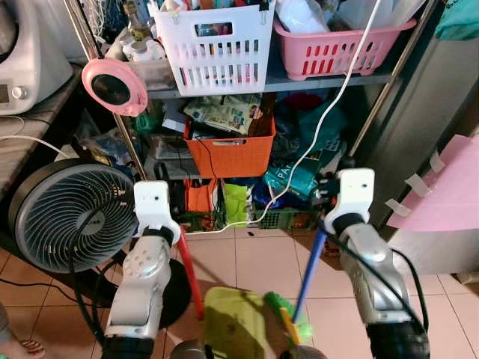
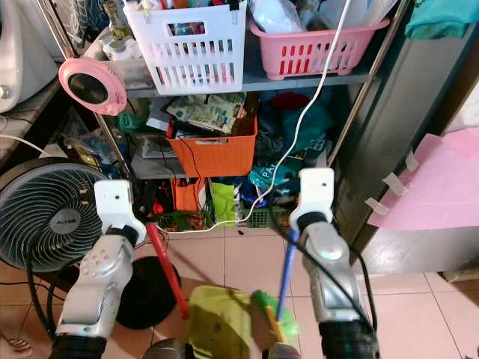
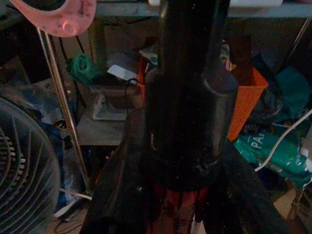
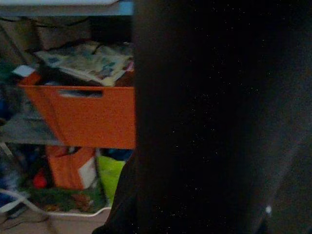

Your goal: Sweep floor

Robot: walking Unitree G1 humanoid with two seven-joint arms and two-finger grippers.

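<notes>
Pale pink tiled floor (image 1: 254, 262) with grey grout. On it: a black round-grilled fan (image 1: 71, 217) at the robot's left, a yellow-green dustpan (image 1: 233, 321) near the bottom edge, and a white cable (image 1: 224, 226) trailing along the tile by the rack's foot.

Metal shelf rack (image 1: 329, 81) ahead. Top shelf: white slotted basket (image 1: 215, 45) beside a pink slotted basket (image 1: 337, 46). Middle shelf: orange bin (image 1: 230, 153) stuffed with papers. Lowest level, near the floor: an orange bag (image 1: 200, 198), a lime-green bag (image 1: 236, 203), a green crate (image 1: 281, 218).
</notes>
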